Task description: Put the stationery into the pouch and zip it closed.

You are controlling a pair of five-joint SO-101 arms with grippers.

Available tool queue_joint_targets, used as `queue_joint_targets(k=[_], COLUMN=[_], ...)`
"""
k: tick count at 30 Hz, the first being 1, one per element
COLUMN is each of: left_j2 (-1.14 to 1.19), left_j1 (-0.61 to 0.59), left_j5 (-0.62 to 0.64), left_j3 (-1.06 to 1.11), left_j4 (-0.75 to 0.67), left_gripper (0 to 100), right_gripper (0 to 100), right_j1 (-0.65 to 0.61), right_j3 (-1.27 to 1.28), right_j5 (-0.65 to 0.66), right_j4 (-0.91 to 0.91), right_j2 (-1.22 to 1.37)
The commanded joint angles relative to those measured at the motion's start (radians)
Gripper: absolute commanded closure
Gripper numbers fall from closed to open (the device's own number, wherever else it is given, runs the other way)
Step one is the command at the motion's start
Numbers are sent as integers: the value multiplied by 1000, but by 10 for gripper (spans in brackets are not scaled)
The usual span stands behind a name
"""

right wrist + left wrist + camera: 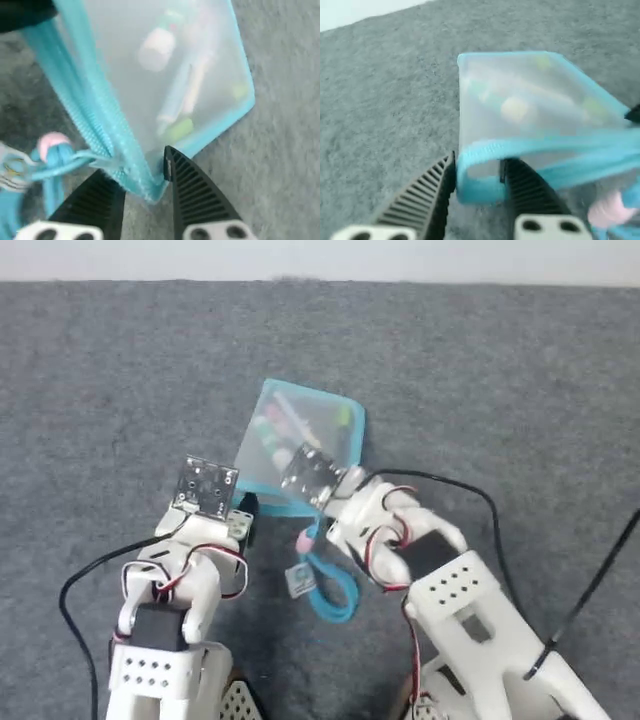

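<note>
Zipping step, seemingly: pouch (335, 440), stationery (288, 428) inside, lies mid-tabletop; left gripper (479, 165) clamps one zip-end corner, right gripper (137, 165) grips the other beside the zip pull (102, 159); next, probably slide it across

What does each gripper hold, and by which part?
Both hold the translucent blue-edged plastic pouch: left gripper at one zipper-end corner, right gripper at the other.

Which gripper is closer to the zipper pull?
Right. The right gripper grips the pouch beside the zipper pull; the left gripper holds the pouch's far corner.
</note>
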Motion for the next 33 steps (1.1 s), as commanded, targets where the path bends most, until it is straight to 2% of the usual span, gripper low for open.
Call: queue_joint_targets(k=[1,5,11,13,16,21,27,33], left_j2=[-15,-15,-15,-15,-14,-8,-8,-14], left_j1=[14,5,-117,-120,3,164,267,299], left_j5=[-9,-14,-9,-9,-14,-26,-29,-34], left_j3=[-125,-145,-252,-255,-186,-120,-33,-18], left_j4=[95,114,192,199,184,153,86,75], left_gripper=[840,840,837,837,837,830,750,743], right_gripper=[993,993,993,993,993,993,993,993], right_j1=[67,107,128,127,124,124,67,-16], right_j3=[-117,-218,-325,-339,-354,-377,-295,-219], right_j5=[-83,-141,-167,-169,-170,-206,-209,-207], right_j4=[15,21,22,22,36,157,185,185], right_j2=[70,217,372,384,374,248,102,67])
